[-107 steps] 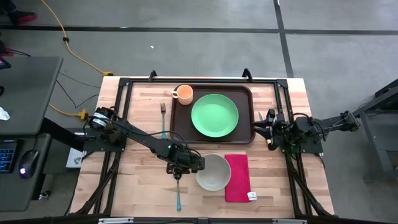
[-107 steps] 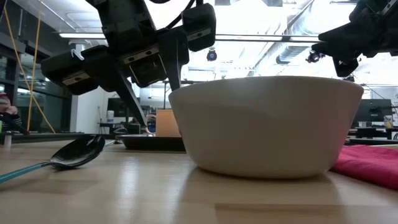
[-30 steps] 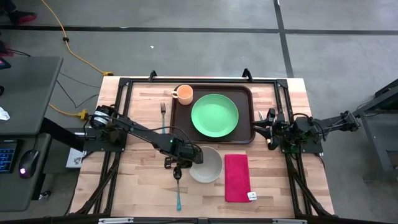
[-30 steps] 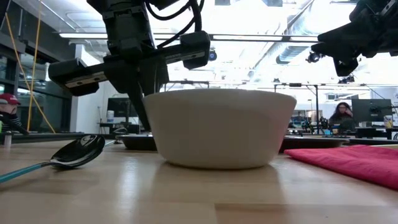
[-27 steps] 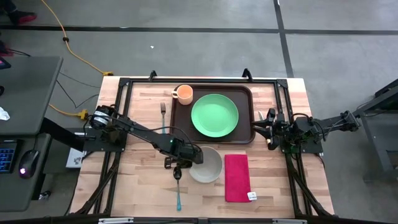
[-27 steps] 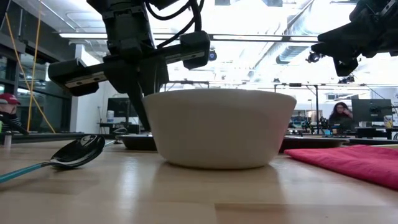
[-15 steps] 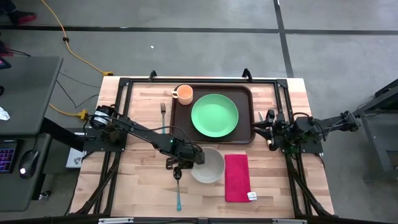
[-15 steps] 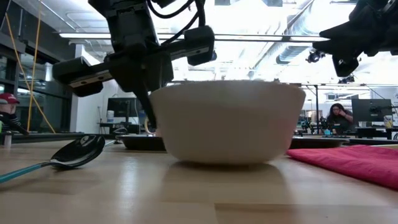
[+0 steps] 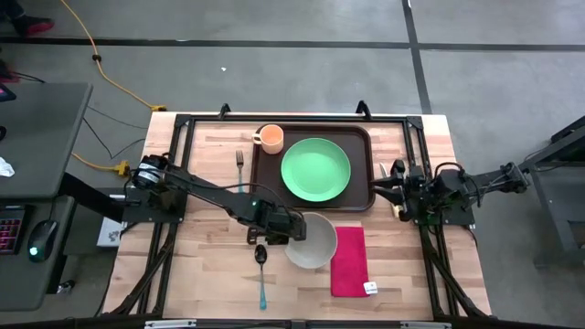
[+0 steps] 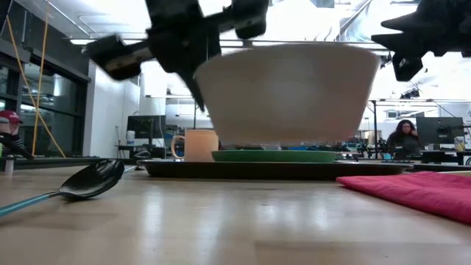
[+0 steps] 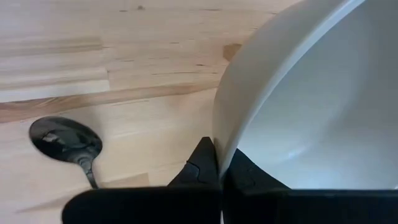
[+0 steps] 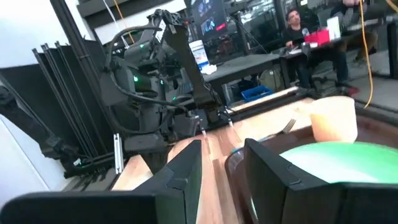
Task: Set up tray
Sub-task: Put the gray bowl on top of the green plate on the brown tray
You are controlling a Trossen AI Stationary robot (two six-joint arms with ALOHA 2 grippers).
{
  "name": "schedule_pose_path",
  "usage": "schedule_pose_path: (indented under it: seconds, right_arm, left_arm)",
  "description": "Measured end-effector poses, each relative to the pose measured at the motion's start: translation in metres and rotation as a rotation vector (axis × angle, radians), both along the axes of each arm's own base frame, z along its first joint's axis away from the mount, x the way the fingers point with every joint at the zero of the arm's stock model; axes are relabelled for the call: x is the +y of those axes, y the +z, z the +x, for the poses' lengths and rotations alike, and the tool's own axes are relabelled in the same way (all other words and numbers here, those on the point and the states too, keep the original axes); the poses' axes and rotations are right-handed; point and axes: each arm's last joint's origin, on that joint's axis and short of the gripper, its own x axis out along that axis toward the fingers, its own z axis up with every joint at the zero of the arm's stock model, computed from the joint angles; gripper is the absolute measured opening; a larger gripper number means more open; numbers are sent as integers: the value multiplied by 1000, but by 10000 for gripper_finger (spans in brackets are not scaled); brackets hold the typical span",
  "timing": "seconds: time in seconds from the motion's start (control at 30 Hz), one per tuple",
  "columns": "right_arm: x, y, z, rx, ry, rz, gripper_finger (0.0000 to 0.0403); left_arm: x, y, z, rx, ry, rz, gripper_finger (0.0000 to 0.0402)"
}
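Progress looks about halfway: the large dark brown rectangular plastic tray (image 9: 266, 172) sits at the far middle of the wooden worktop (image 9: 206, 265) and already carries a round green plate (image 9: 315, 168) and a small orange cup (image 9: 271, 138) in its far left corner. The left claw (image 9: 279, 228) pinches the rim of a white ceramic bowl (image 9: 311, 240), which the low view shows lifted clear of the worktop, just near of the tray. Left outside are a fork (image 9: 239, 163) to the tray's left, a teal-handled black spoon (image 9: 260, 270) and a red cloth napkin (image 9: 348, 260). The right claw (image 9: 388, 188) waits at the tray's right edge, fingers apart and empty.
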Motion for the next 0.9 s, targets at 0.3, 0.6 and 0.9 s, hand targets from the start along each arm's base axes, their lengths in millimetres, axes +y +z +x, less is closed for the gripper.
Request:
schedule_pose_path:
  seconds: [0.3, 0.6, 0.9]
  right_arm:
    - [0, 66, 1, 79, -14, -126, 99]
    - [11, 118, 43, 489, -6, 30, 99]
    - [23, 130, 92, 855, -21, 72, 99]
  left_arm:
    - [1, 37, 2, 16, -3, 60, 18]
    - [16, 57, 10, -37, 6, 87, 18]
    - [35, 63, 14, -49, -3, 114, 18]
